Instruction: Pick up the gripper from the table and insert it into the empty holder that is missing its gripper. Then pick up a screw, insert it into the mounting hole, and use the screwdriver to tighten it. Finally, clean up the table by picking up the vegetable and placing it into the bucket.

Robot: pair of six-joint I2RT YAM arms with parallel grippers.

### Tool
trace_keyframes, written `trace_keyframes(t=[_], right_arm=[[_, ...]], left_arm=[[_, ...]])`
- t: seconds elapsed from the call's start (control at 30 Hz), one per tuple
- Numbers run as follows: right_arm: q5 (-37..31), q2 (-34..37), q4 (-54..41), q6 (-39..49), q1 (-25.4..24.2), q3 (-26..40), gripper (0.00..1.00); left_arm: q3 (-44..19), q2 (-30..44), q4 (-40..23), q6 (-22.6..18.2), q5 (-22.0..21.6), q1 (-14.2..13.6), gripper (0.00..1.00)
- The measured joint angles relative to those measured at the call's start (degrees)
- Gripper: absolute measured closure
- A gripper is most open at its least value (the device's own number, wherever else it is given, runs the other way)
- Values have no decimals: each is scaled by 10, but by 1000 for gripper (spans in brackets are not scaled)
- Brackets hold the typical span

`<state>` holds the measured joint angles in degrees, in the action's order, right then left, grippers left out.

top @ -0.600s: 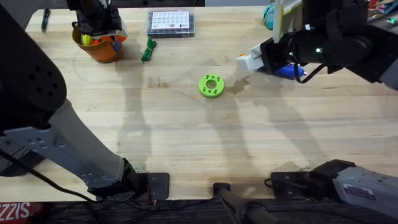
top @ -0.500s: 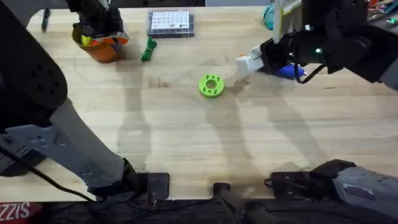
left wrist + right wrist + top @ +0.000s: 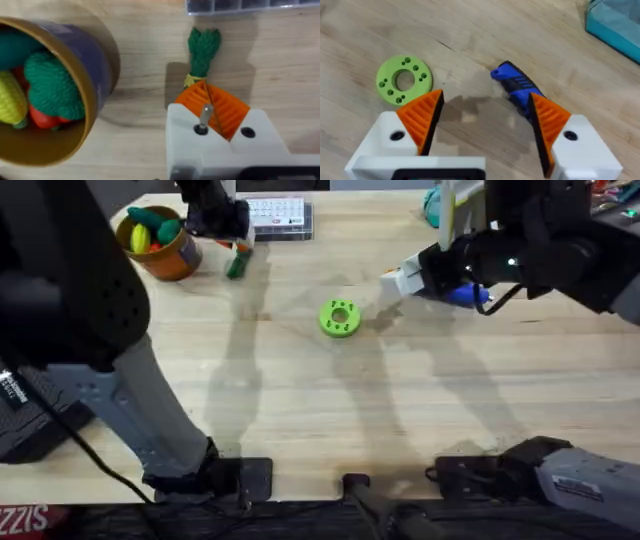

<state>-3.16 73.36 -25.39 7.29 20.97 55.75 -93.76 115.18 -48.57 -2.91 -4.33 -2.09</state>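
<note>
The dark green knobbly vegetable [image 3: 237,262] [image 3: 202,46] lies on the table just right of the orange bucket [image 3: 172,260] [image 3: 95,65], which holds several toy vegetables. My left gripper [image 3: 239,247] [image 3: 212,107] hangs over the vegetable's near end, its orange pads nearly shut; nothing shows between them. The blue screwdriver [image 3: 466,294] [image 3: 516,87] lies on the table at the right. My right gripper [image 3: 397,280] [image 3: 485,120] is open just in front of it, holding nothing. A screw sticks up from the hole in my left gripper's finger.
A bright green disc with holes [image 3: 340,318] [image 3: 404,80] sits mid-table. A clear parts box [image 3: 280,218] [image 3: 250,5] stands at the back beyond the vegetable. A teal pouch [image 3: 432,205] [image 3: 615,25] lies at the back right.
My left gripper has moved right, from above the bucket to above the vegetable, uncovering the bucket's contents. The right arm and the screwdriver have stayed put.
</note>
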Motion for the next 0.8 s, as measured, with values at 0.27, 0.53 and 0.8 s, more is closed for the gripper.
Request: trace_keyframes(t=[0.27,0.53,0.8], right_arm=[[0,0,0,0,0,0,13],[0,0,-2,0,0,0,13],[0,0,-2,0,0,0,13]], left_arm=[[1,43,18,32,-2,2,534],[1,42,25,41,-5,1,249],[1,42,25,41,-21,2,247]])
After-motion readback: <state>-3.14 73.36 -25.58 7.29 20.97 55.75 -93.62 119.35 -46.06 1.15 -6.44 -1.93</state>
